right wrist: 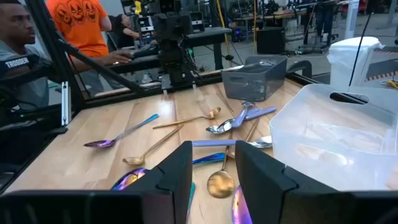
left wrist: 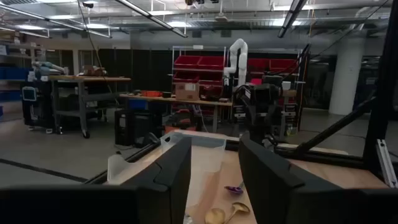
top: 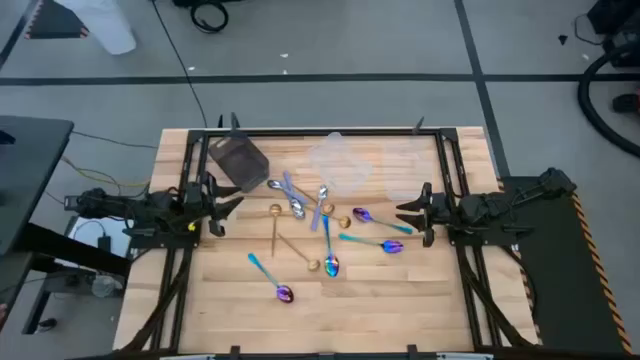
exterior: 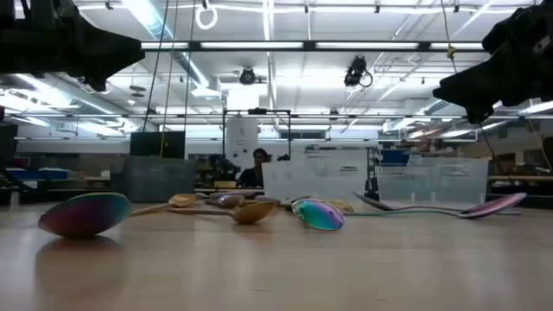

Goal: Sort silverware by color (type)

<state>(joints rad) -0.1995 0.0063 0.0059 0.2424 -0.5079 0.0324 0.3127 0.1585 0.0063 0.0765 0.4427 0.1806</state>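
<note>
The spoons lie scattered flat on the middle of the wooden table. Gold ones point(top: 275, 215), silver ones point(top: 298, 207) and iridescent blue-purple ones point(top: 330, 262) partly cross one another. In the low view an iridescent bowl point(exterior: 85, 214) lies nearest, with a gold spoon point(exterior: 251, 212) behind it. My left gripper point(top: 225, 205) hovers open at the pile's left edge, above the table. My right gripper point(top: 410, 213) hovers open at the pile's right edge, next to a purple spoon point(top: 362, 214). The right wrist view shows a gold spoon point(right wrist: 221, 182) just ahead of the open right gripper point(right wrist: 214, 158).
A dark tub point(top: 238, 160) stands at the far left of the table, and clear tubs point(top: 340, 160) stand along its far side. Black frame rails run along the table's sides. People point(right wrist: 87, 31) stand beyond the table's left side in the right wrist view.
</note>
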